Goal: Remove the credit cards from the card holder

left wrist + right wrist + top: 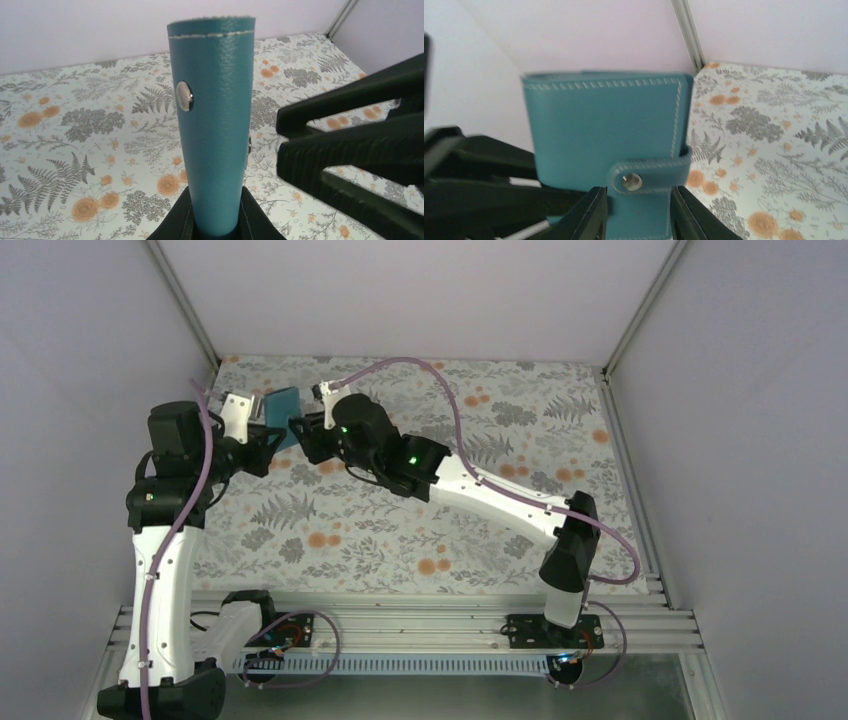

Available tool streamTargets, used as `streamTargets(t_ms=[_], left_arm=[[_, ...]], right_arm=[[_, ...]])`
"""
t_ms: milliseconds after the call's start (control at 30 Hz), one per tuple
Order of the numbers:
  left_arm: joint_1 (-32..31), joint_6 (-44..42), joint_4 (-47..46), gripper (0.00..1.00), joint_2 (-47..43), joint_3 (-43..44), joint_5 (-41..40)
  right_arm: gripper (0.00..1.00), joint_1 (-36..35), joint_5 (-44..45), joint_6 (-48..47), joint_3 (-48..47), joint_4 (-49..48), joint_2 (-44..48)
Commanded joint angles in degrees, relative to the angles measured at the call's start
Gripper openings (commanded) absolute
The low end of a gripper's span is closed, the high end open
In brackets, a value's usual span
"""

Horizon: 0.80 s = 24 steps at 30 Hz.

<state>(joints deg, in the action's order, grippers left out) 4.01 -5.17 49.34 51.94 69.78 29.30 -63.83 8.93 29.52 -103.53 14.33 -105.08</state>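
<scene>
The teal card holder (283, 403) is held upright off the cloth, folded closed, its strap fastened by a metal snap (631, 182). My left gripper (216, 200) is shut on the holder's (212, 125) lower end. My right gripper (639, 210) faces the holder's (604, 125) flat side; its jaws stand apart, one on each side of the strap tab, just below the snap. In the left wrist view the right gripper's black fingers (350, 145) reach in from the right. The credit cards are hidden.
A flower-print cloth (480, 530) covers the table. White walls close it in on the left, back and right, and the holder hangs near the back left corner (225, 365). A metal rail (420, 615) runs along the near edge by the arm bases.
</scene>
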Motion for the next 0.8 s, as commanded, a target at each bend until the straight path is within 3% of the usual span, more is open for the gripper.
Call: streamTargets(t_ms=[0,767], left_arm=[[0.2,0.2,-2.1,0.02,-1.0,-0.7,0.8],[0.2,0.0,-2.8,0.02,-0.9,-1.3,2.5]], right_arm=[[0.35,-0.4,0.0,0.4,-3.2,-4.6,-0.2],[0.31,-0.4,1.4,1.2,-7.7,-0.3,-5.5]])
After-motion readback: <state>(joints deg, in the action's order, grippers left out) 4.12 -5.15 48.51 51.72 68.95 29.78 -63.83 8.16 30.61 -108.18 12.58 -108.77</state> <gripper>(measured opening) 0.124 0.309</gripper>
